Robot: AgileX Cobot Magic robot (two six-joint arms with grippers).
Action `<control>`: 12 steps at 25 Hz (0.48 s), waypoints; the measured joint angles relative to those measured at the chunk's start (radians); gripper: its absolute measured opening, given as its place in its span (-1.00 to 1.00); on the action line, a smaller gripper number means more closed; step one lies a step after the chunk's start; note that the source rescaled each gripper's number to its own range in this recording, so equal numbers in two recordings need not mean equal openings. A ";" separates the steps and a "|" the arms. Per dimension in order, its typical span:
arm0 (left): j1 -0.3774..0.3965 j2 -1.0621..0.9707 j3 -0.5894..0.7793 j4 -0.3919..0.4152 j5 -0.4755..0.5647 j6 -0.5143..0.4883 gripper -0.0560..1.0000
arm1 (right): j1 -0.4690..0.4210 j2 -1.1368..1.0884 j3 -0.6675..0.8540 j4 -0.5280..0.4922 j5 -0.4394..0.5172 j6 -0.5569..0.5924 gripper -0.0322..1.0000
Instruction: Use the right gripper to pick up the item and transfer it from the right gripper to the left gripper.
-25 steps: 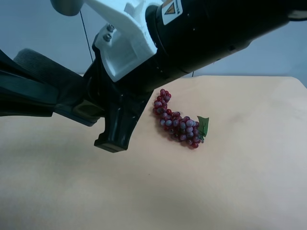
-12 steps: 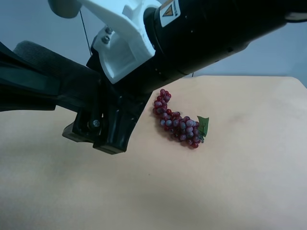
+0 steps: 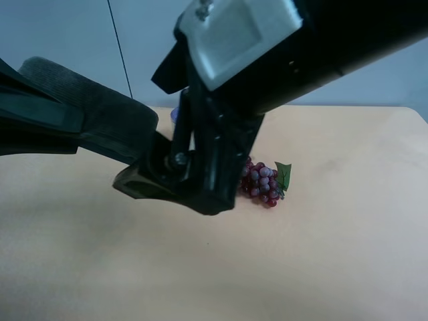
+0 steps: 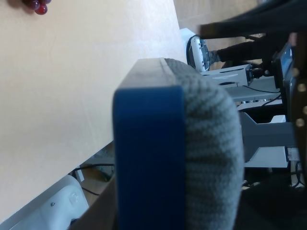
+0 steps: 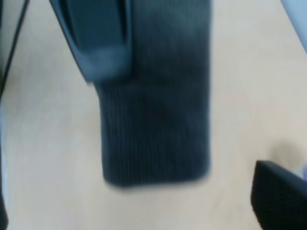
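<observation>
Handover looks nearly done: pad (image 3: 100, 115) is up off the counter (image 3: 321, 254), clamped in the left gripper (image 3: 63, 124), right gripper (image 3: 177, 185) jaws wide open and clear of it, so next I'd guess it just backs straight away

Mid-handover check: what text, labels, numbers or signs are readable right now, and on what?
No readable text in any current view.
The white bracket on the arm at the exterior high view's right: blank, no sticker showing.
The item: no print visible.
The background equipment in the left wrist view: any markings too blurred to read.
</observation>
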 joint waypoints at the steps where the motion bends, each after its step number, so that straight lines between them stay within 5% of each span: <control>1: 0.000 0.000 0.000 0.000 0.000 0.000 -0.89 | 0.000 -0.022 0.000 -0.028 0.033 0.049 1.00; 12: 0.000 0.000 0.000 0.000 0.000 0.000 -0.89 | 0.000 -0.226 0.000 -0.266 0.548 0.468 1.00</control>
